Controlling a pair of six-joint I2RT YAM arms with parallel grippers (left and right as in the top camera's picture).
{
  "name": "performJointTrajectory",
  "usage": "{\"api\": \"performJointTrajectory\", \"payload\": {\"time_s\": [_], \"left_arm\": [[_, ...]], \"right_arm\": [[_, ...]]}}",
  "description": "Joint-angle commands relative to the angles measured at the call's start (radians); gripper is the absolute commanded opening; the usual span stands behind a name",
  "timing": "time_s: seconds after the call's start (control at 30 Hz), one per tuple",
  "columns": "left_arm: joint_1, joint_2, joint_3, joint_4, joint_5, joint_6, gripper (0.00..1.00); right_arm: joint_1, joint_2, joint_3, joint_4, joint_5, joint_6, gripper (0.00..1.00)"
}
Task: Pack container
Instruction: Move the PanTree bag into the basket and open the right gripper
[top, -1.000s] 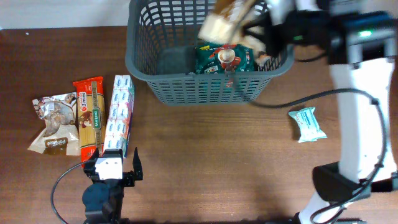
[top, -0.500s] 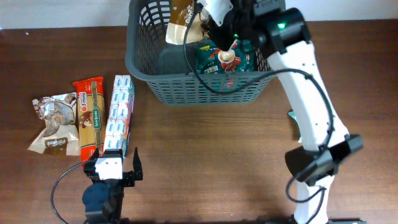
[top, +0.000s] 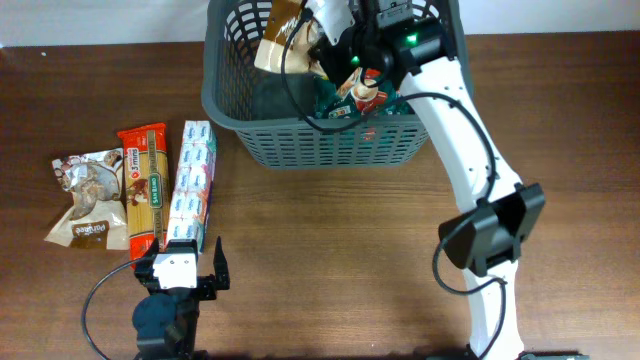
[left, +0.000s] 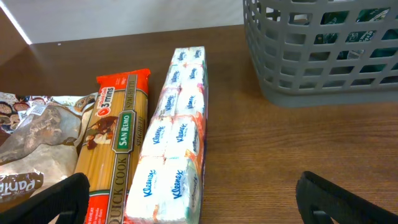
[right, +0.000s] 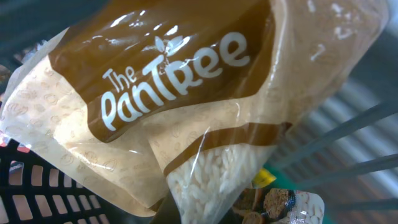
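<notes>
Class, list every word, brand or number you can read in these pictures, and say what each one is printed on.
"The PanTRee": brown and cream rice bag.
"3 mins", "San Remo", "QUICK COOK": orange pasta packet.
"Kleenex": tissue packs.
The brown bag at far left: print cut off, only "Pan" readable.
The green packet in the basket: too blurred to read.

Basket (top: 320, 148) grey matt plastic lattice; rice bag (right: 174, 106) glossy film; table (top: 330, 250) dark wood grain.
</notes>
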Motion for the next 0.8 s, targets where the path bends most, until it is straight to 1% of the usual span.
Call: {"api": "performJointTrajectory", "payload": {"time_s": [0.0, 0.23, 0.43, 0.47, 0.53, 0.6, 0.67, 0.77], "left_arm": [[-0.003, -0.006, -0.004, 0.002, 0.011, 0.010, 0.99], [-0.003, -0.006, -0.004, 0.002, 0.011, 0.010, 0.99], [-0.003, -0.006, -0.004, 0.002, 0.011, 0.010, 0.99], [-0.003, -0.006, -0.004, 0.002, 0.011, 0.010, 0.99], [-0.003, -0.006, -0.004, 0.002, 0.011, 0.010, 0.99], [-0.003, -0.006, -0.004, 0.002, 0.011, 0.010, 0.99], [-0.003, -0.006, -0.004, 0.002, 0.011, 0.010, 0.99], [-0.003, -0.006, -0.004, 0.002, 0.011, 0.010, 0.99]], "right_arm": [[0.003, 0.018, 0.023, -0.004, -0.059, 0.059, 0.04], [0.038, 0.029, -0.054, -0.026, -0.059, 0.073, 0.03], [0.071, 0.029, -0.072, -0.047, -0.054, 0.073, 0.04], [0.077, 0.029, -0.072, -0.054, -0.051, 0.073, 0.14], [0.079, 0.029, -0.071, -0.055, -0.048, 0.073, 0.44], [0.074, 0.025, -0.064, -0.056, -0.038, 0.074, 0.62], [0.063, 0.015, -0.040, -0.070, -0.019, 0.074, 0.66], [0.031, -0.014, 0.016, -0.110, 0.014, 0.075, 0.66]]}}
